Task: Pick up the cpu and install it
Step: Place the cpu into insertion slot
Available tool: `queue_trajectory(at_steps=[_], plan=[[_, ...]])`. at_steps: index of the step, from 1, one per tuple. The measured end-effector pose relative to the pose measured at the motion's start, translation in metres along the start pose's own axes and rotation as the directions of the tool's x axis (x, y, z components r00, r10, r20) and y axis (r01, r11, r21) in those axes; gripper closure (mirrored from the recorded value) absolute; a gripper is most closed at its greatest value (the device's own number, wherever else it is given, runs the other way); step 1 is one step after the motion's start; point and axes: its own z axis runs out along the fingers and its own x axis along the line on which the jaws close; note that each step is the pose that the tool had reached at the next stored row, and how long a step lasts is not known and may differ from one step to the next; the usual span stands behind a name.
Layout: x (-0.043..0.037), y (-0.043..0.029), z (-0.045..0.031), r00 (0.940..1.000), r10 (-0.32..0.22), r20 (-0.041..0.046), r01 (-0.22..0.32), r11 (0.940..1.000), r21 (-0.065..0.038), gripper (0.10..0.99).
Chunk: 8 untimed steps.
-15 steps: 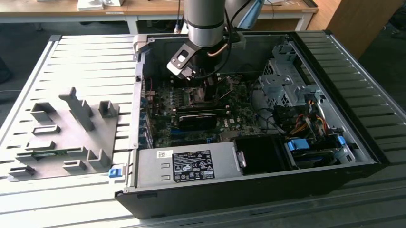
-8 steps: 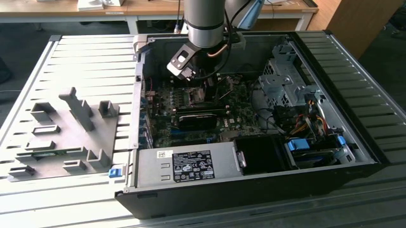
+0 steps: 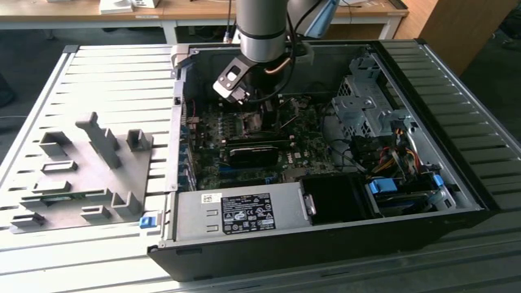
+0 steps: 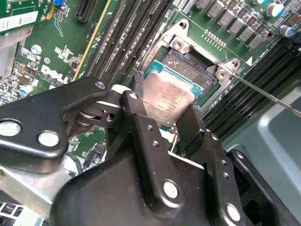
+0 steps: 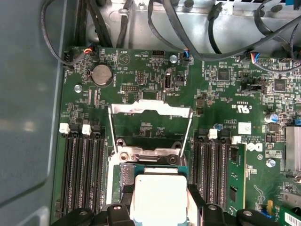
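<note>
A: Status? Any labels?
B: My gripper (image 4: 165,107) is clamped on the cpu (image 5: 160,195), a finger on either side; it's over the open socket (image 4: 181,44) on the motherboard (image 5: 141,75); seated or not, I can't tell; white printed label on the power supply (image 3: 236,213) inside the case (image 3: 443,122).

Lab workshop, opened computer case (image 3: 326,256), slatted metal bench (image 3: 106,79), wooden desks (image 3: 204,11)
</note>
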Motion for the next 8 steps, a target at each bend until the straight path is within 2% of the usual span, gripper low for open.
queue_trajectory(at_steps=[8], plan=[[0.0057, -0.0007, 0.0043, 1.0, 0.001, 0.0, -0.001, 1.0, 0.0, 0.557]])
